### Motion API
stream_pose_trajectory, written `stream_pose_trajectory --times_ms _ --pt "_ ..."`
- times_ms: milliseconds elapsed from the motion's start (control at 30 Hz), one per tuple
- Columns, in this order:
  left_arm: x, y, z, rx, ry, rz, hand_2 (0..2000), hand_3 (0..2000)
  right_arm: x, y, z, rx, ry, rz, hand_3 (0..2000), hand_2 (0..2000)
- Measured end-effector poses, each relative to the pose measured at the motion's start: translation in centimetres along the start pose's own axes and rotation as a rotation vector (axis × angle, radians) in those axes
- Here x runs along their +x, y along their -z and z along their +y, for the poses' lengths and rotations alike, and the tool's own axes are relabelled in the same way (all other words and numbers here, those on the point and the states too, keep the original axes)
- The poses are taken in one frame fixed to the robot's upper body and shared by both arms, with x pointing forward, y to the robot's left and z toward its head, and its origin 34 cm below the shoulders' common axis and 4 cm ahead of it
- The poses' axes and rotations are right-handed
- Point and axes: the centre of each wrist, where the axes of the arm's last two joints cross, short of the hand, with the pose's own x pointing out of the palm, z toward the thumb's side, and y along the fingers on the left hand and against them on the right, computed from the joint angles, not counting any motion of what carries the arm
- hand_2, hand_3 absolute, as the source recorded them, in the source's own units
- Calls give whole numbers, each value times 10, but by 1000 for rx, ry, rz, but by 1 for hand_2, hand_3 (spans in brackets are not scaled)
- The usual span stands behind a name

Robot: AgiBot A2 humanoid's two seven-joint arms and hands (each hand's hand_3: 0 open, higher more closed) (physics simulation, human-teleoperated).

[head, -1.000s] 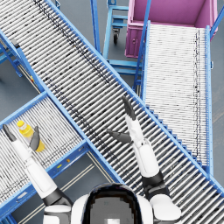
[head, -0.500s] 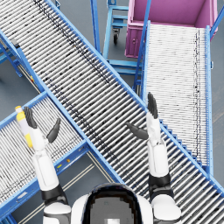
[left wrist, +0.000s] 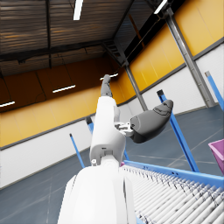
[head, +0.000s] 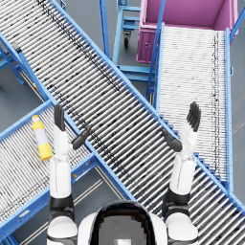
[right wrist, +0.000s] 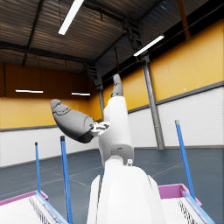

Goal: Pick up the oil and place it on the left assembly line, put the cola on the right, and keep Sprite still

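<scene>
yellow oil bottle (head: pixel 41 139) lies at 9 o'clock just beside the spread, empty left hand (head: pixel 63 130), long axis 11-to-5; the spread right hand (head: pixel 185 130) is well apart.

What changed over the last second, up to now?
The left hand has let go of the yellow oil bottle and swung up and to the right. It is now open beside the bottle, which lies free on the left blue roller conveyor. The right hand, open, swept rightward across the long middle conveyor. The conveyors and the pink bin are unchanged.
</scene>
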Motion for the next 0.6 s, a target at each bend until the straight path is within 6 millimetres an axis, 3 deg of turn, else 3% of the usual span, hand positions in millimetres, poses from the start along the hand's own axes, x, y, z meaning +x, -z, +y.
stream_pose_trajectory --times_ms 600 --pt "26 14 -35 -212 130 -488 0 0 7 40 52 342 -250 -95 0 0"
